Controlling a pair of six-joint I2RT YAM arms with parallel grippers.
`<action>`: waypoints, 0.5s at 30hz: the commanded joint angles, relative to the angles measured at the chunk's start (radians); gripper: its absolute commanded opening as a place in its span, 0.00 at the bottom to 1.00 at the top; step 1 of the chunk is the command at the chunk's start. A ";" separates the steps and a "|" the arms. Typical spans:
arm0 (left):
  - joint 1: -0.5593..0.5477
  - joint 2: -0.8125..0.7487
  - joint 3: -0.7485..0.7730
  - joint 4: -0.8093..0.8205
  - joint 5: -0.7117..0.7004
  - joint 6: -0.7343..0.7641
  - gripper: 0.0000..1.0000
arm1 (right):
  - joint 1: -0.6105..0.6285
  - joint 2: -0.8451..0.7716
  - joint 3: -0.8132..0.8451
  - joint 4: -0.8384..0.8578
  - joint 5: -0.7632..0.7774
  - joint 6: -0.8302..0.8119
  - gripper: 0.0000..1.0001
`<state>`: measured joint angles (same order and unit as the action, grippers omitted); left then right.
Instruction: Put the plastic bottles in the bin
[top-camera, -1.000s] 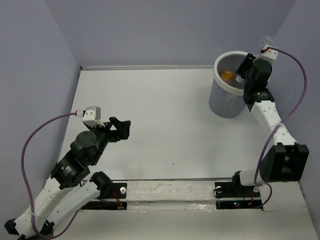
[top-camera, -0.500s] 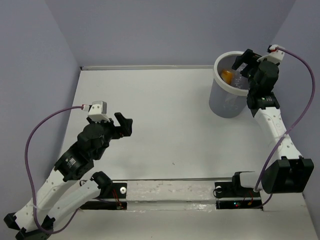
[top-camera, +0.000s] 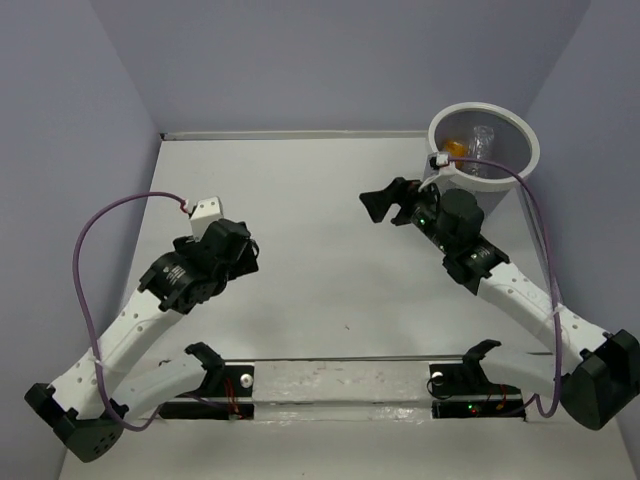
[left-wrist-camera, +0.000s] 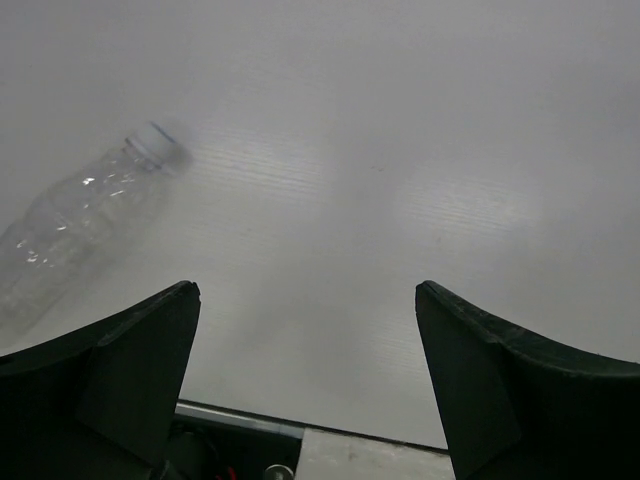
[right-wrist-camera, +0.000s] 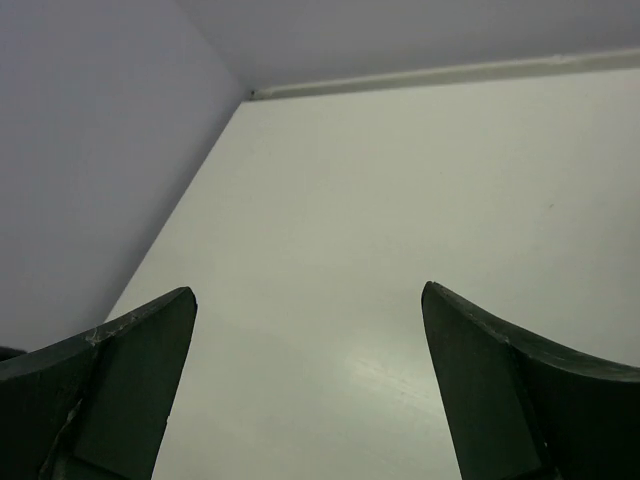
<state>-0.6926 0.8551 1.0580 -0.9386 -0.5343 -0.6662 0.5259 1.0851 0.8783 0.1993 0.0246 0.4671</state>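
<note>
The bin (top-camera: 533, 140) stands at the far right corner; inside it lie an orange bottle (top-camera: 455, 150) and a clear bottle (top-camera: 485, 135). My right gripper (top-camera: 385, 200) (right-wrist-camera: 308, 292) hangs open left of the bin over bare table, with nothing between its fingers. My left gripper (top-camera: 243, 258) (left-wrist-camera: 305, 290) points down at the table near the front rail, open and empty. Another clear bottle (left-wrist-camera: 75, 220) with a white cap lies on its side to the left of the left fingers, apart from them. The left arm hides it in the top view.
A metal rail (top-camera: 340, 362) with the arm mounts runs along the near edge and shows at the bottom of the left wrist view (left-wrist-camera: 240, 425). Purple walls (top-camera: 330, 60) close in the table at the back and both sides.
My right gripper opened over the bin, then swung out left and nearer over the table. My left arm lowered and turned its gripper down toward the table.
</note>
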 joint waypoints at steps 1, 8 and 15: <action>0.106 0.057 -0.030 -0.157 -0.112 -0.017 0.99 | 0.033 -0.057 -0.061 0.077 -0.077 0.088 1.00; 0.257 0.304 -0.032 -0.132 -0.141 0.016 0.99 | 0.033 -0.217 -0.128 0.016 -0.114 0.061 1.00; 0.382 0.484 -0.052 -0.069 -0.158 0.028 0.99 | 0.033 -0.255 -0.148 -0.014 -0.161 0.064 1.00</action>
<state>-0.3756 1.2816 1.0286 -1.0248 -0.6426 -0.6548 0.5575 0.8310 0.7483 0.1917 -0.0952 0.5224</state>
